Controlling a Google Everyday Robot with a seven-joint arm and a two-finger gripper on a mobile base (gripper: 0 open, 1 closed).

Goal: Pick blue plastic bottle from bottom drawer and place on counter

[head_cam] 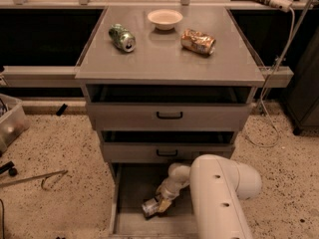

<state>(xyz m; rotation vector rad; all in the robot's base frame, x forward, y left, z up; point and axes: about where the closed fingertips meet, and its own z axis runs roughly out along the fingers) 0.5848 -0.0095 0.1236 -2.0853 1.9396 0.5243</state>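
Bottom drawer (130, 189) is pulled open toward the near side, w/ a plain grey floor. The bottle (149, 208) lies on its side in it, approx. mid-drawer and a bit toward the near edge. It looks pale w/ a light label.

The gripper (162, 204) is down inside the same drawer, right against the bottle's right side. Can't tell whether it has hold of the bottle or just sits next to it. The white arm (219, 193) comes in from the near right, bends over the drawer's right half and hides that part.

Above, the middle drawer (167, 153) and top drawer (169, 116), both w/ black handles, each stand a little way out.

The counter (164, 63) holds 3 things, all toward the far side:
- green can (122, 37), on its side, far left
- white bowl (165, 18), upright, far centre
- dented gold can (198, 41), on its side, right of the bowl

The near half of the counter shows bare grey top.

A clear plastic bin (10, 123) sits on the speckled floor (55, 148) at far left.
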